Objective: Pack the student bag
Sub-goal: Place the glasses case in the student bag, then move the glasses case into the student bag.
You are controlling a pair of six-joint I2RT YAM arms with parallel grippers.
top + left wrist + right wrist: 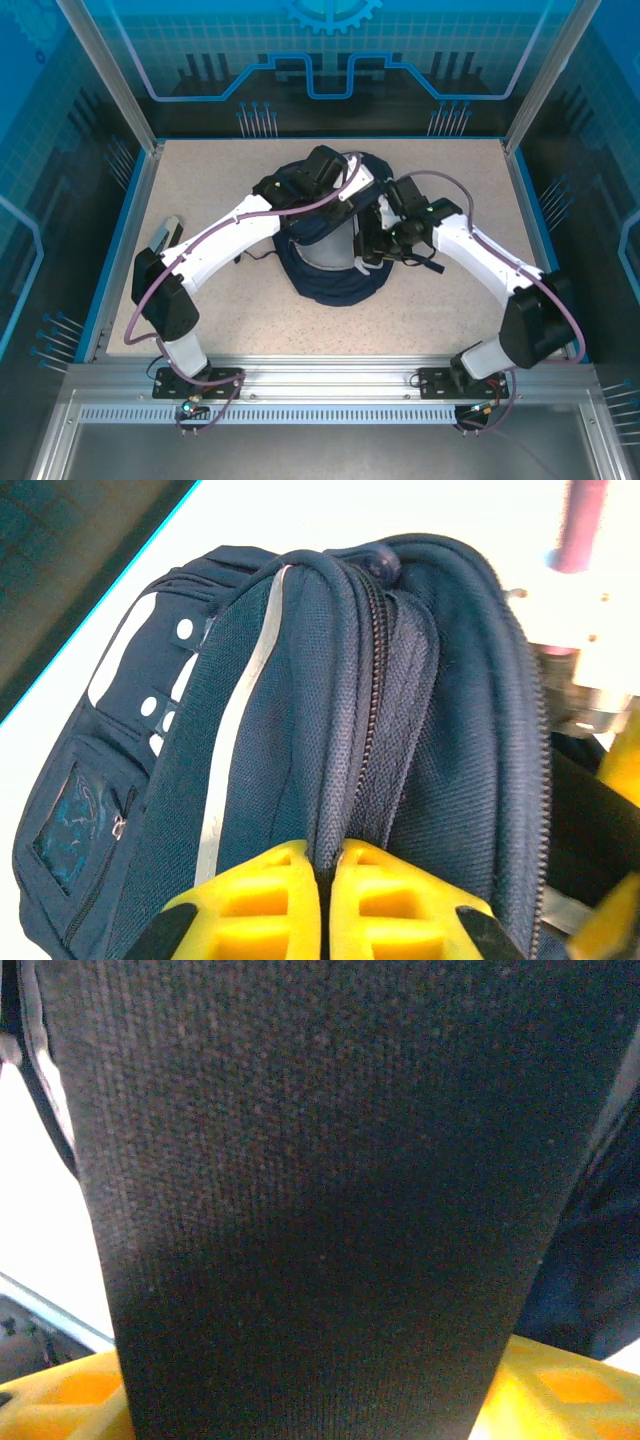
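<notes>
Mostly navy student bag point(300, 730), white-striped

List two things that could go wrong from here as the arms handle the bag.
1. The left gripper pinches only a thin fold of the bag beside the zip; it may slip out.
2. The black case stands between the fingers of the right gripper and could snag it when it moves.

Cell enclosure: speckled beige table top point(260, 320), blue rim point(200, 138) along 9, 12 and 3 o'clock. Aluminium posts point(110, 75) rise from the 10 and 2 o'clock corners. Back panel point(420, 60) at 12 has a blue grid print, circuit lines and a gear motif point(330, 12) top centre. Side panels point(40, 200) at 9 and 3 carry the same circuit print, darker. Slotted aluminium rail point(330, 412) across 6 o'clock. Light is even and bright on the table
</notes>
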